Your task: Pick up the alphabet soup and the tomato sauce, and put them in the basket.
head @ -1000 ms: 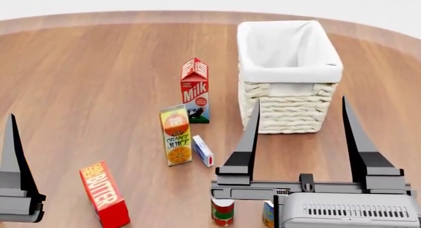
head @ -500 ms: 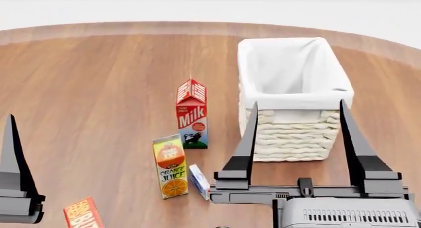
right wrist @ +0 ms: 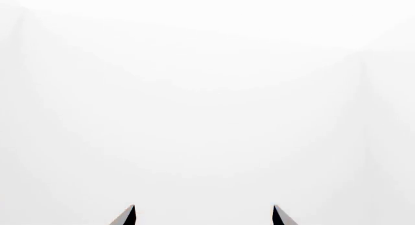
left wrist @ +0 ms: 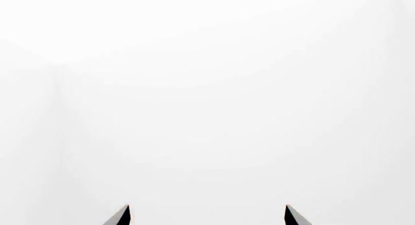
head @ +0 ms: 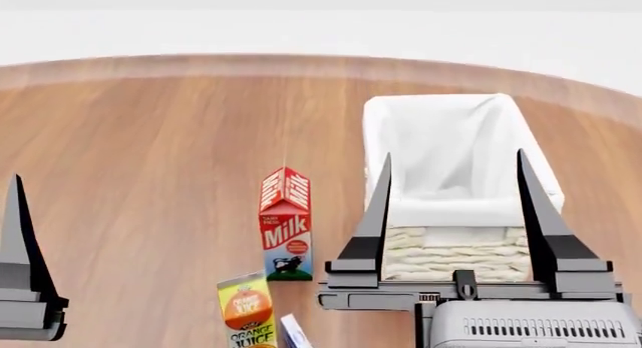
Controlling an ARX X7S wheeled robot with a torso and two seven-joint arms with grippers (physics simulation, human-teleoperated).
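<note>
The cream wicker basket point(head: 456, 254) with its white cloth lining stands on the wooden table at the right of the head view, and its inside looks empty. The alphabet soup and the tomato sauce are out of view. My right gripper point(head: 453, 156) is open and empty, held up in front of the basket, with one finger on each side of it in the view. Only one finger point(head: 18, 235) of my left gripper shows at the left edge. The left wrist view shows the left gripper point(left wrist: 207, 206) open against blank white. The right wrist view shows the right gripper point(right wrist: 203, 206) the same way.
A red and white milk carton point(head: 286, 224) stands left of the basket. An orange juice carton point(head: 243, 314) and a small blue and white box point(head: 294, 334) are at the bottom edge. The table's curved far edge point(head: 301, 62) runs across the top.
The head view has tilted up: the basket and cartons slid down the picture. Both cans and the butter box left the view at the bottom. The grippers kept their place in the picture.
</note>
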